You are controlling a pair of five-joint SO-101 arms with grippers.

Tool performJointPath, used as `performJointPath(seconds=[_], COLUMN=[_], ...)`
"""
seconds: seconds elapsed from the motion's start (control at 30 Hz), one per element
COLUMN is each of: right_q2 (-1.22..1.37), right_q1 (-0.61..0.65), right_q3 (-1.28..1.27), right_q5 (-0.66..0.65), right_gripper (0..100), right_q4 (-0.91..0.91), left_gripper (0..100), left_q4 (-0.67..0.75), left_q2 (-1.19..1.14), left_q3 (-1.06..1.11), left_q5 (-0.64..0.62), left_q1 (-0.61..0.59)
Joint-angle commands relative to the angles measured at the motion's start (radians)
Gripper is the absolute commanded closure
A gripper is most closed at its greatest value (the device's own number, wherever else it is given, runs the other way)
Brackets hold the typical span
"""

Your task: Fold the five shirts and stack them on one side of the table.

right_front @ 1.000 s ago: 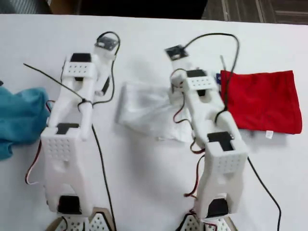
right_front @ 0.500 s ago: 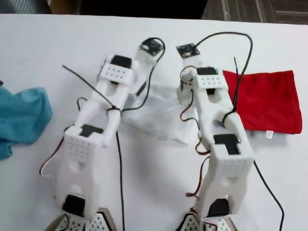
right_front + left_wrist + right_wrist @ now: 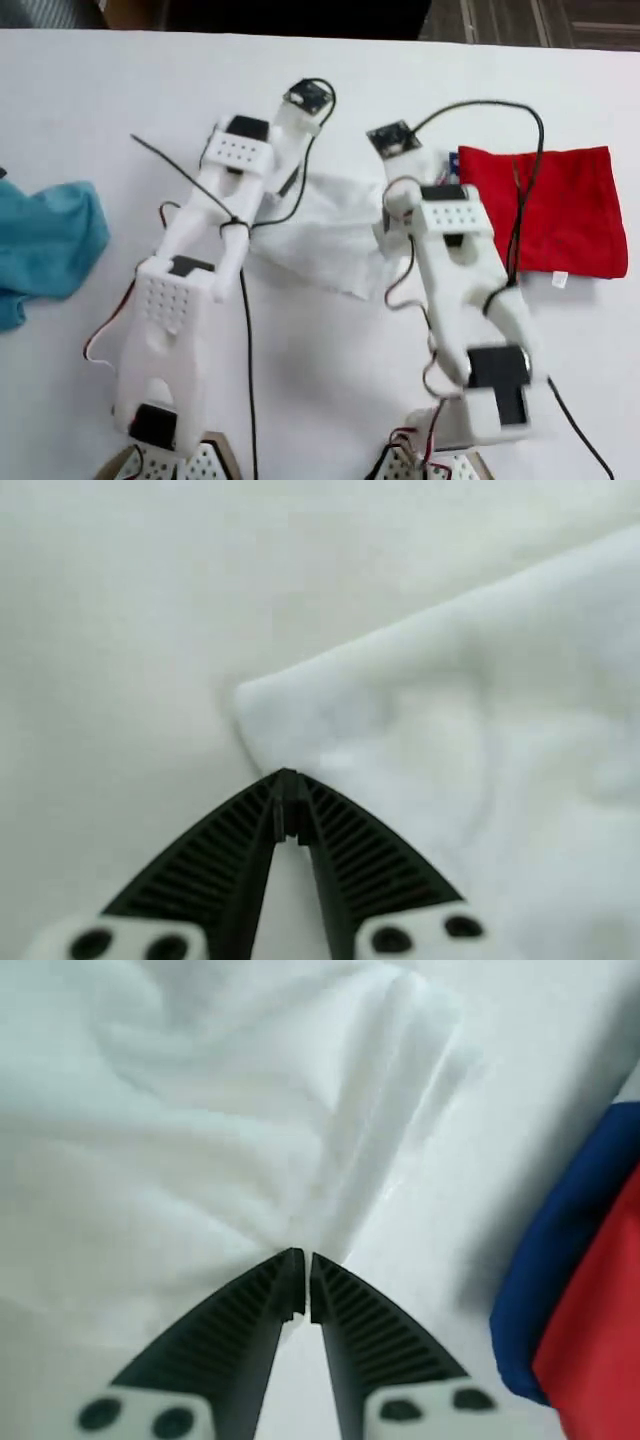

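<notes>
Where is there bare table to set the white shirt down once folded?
Bare: the far strip of table beyond both arms, and the near patch between the left arm and right arm, short of the white shirt. Crowded: the teal shirt at the left edge, the red shirt on the right.

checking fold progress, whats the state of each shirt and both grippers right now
white shirt, rumpled, not yet folded
red shirt, folded flat
teal shirt, crumpled, unfolded
blue cloth, tucked under the red shirt
left gripper, jaws shut on the white shirt's corner
right gripper, jaws shut on a white shirt crease
</notes>
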State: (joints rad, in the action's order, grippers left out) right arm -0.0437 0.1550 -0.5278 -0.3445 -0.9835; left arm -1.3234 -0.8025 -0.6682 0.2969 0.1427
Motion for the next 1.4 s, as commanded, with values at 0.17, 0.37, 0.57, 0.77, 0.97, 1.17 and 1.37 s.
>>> performJointPath(seconds=[0.17,0.37,0.57,0.77,0.97,1.17,1.37], right_q2=[-0.326,-0.377,-0.332,-0.209,-0.197,-0.199,-0.208], right_q1=[0.107,0.188,0.248,0.185,0.130,0.128,0.128], right_q3=[-0.207,-0.308,-0.462,-0.442,-0.407,-0.407,-0.404], right_q5=[-0.009,-0.009,-0.009,-0.009,-0.011,-0.011,-0.015], right_gripper=[97.4,97.5,97.5,97.5,97.5,97.5,97.5], right_q4=[0.140,0.166,0.343,0.372,0.311,0.225,0.183], left_gripper=[97,97,97,97,97,97,97], left_q4=[-0.057,0.008,0.015,0.035,0.032,0.032,-0.075], left_q2=[-0.015,-0.147,-0.192,-0.215,-0.218,-0.216,-0.216], left_q3=[-0.182,-0.188,-0.236,-0.252,-0.254,-0.268,-0.392], left_q5=[-0.006,-0.006,-0.006,-0.006,-0.008,-0.143,-0.176], left_q1=[-0.008,0.015,0.018,-0.020,-0.031,-0.084,-0.104])
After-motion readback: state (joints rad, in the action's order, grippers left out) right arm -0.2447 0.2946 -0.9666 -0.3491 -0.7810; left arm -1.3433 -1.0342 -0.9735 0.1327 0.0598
